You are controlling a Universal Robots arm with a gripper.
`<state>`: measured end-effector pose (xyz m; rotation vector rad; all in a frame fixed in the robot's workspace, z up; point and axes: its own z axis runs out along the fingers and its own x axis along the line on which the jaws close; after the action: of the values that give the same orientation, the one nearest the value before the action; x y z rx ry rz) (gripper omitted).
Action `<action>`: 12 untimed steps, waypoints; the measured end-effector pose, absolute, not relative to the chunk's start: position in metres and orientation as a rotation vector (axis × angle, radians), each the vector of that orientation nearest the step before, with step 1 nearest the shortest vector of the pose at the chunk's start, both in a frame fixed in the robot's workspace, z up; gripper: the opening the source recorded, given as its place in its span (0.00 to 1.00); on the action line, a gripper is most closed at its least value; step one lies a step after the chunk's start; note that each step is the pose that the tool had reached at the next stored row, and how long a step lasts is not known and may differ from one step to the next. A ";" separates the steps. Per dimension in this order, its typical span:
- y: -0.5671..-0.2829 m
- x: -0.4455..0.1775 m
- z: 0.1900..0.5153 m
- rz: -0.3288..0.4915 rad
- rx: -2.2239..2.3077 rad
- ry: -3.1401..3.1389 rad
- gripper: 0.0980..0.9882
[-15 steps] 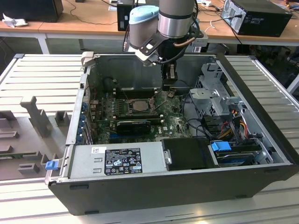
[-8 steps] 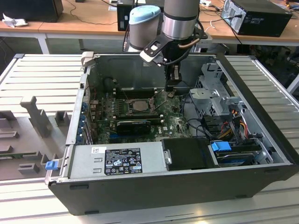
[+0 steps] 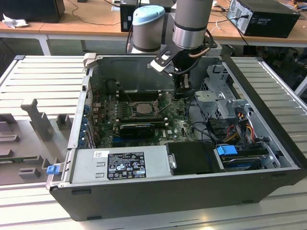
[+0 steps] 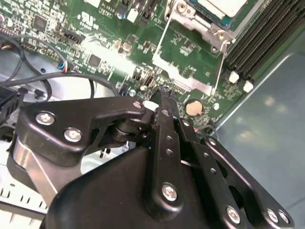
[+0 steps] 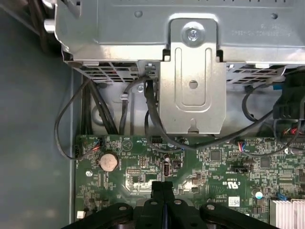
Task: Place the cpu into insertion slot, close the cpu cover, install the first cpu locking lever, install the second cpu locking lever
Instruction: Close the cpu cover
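Note:
The cpu shows its pale grey face inside the insertion slot in the middle of the green board. In the second wrist view the cpu has the cpu cover's metal frame lying along its edge. Two thin bright wire levers reach out from the socket toward my gripper. My gripper hangs low over the board to the exterior view's right of the socket. Its black fingers are pressed together with nothing between them, just above the board near a coin battery.
Long black memory slots run beside the socket. A silver drive cage with loose black cables stands close beyond the fingers. The grey power supply and a black card fill the case's near side.

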<state>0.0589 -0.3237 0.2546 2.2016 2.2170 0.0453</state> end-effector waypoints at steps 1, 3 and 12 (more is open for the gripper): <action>-0.324 0.058 0.254 0.044 2.201 2.218 0.01; -0.323 0.052 0.253 0.041 2.199 2.224 0.01; -0.324 0.034 0.253 0.042 2.199 2.224 0.01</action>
<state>0.0336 -0.3235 0.2527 2.1993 2.2244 0.0418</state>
